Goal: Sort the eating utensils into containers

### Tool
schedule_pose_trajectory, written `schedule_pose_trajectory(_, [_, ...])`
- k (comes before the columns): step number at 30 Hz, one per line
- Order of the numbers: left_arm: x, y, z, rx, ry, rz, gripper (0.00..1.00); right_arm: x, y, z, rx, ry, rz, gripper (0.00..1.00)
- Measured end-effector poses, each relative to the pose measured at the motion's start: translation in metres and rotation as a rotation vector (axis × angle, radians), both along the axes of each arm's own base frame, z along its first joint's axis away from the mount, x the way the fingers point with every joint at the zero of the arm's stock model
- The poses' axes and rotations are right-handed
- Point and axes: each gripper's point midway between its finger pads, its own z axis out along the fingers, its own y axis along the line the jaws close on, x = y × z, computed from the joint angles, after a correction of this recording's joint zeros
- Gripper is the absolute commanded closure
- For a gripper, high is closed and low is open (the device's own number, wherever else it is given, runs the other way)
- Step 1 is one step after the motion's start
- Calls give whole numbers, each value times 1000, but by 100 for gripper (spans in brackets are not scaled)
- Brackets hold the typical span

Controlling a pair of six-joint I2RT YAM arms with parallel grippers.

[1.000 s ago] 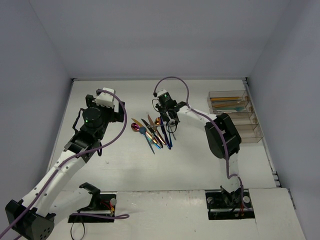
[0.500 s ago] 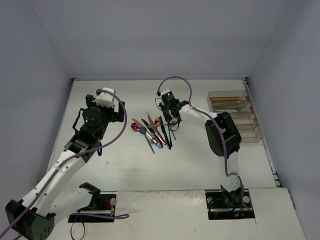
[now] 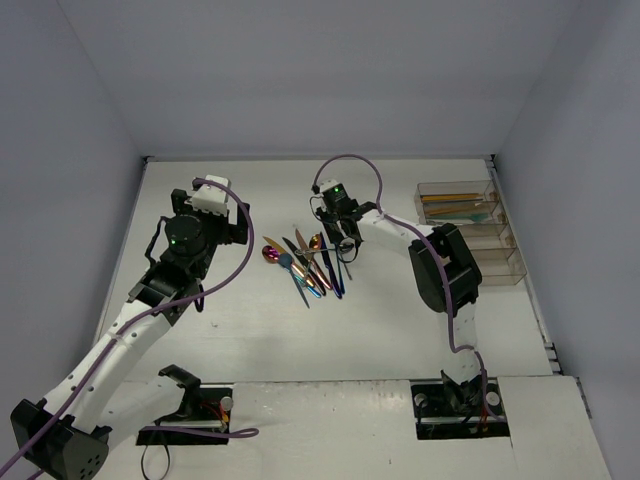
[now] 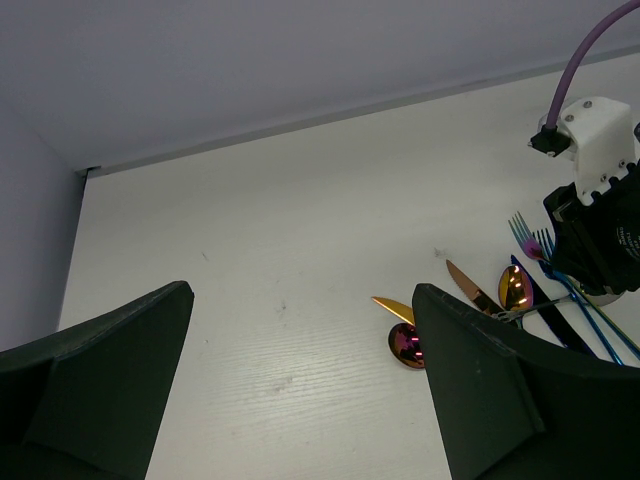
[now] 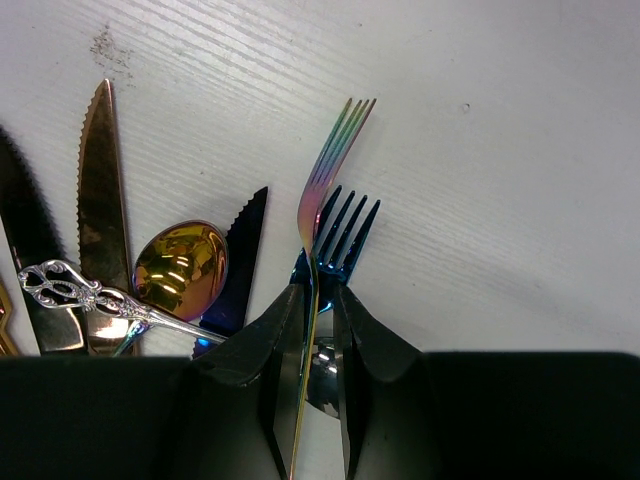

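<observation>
The eating utensils (image 3: 308,262) lie in a loose pile at mid-table: gold, blue, iridescent and magenta pieces. My right gripper (image 3: 344,240) is down at the pile's far right end. In the right wrist view its jaws (image 5: 320,300) are closed to a narrow slit on the handle of an iridescent fork (image 5: 325,175), which lies over a blue fork (image 5: 345,235). The containers (image 3: 497,262) are a row of clear trays at the right. The far tray holds gold and teal utensils (image 3: 455,205). My left gripper (image 4: 300,390) is open and empty, above bare table left of the pile.
A gold knife (image 5: 98,190), a gold spoon (image 5: 180,265) and an ornate silver handle (image 5: 75,290) lie just left of my right fingers. A magenta spoon bowl (image 4: 405,345) lies near my left gripper's right finger. Walls enclose the table on three sides.
My right gripper has shifted slightly right and settled at the far end of the pile. The left arm has not moved.
</observation>
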Motion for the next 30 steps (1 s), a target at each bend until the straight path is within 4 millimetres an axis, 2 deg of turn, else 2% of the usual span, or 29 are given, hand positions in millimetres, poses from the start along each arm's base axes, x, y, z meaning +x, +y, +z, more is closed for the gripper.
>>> schedule_pose_trajectory(7, [0,0,0,0,0,0,10,0,0,-2,-1,3,1,84])
schedule_pose_trajectory(13, [0,0,0,0,0,0,10,-2,-1,-12,-11,21,-1,85])
schedule_pose_trajectory(20, [0,0,0,0,0,0,10,-1,0,-16,-10,22,-1,100])
schedule_pose_trajectory(30, [0,0,0,0,0,0,10,-2,2,-10,3,21,5,100])
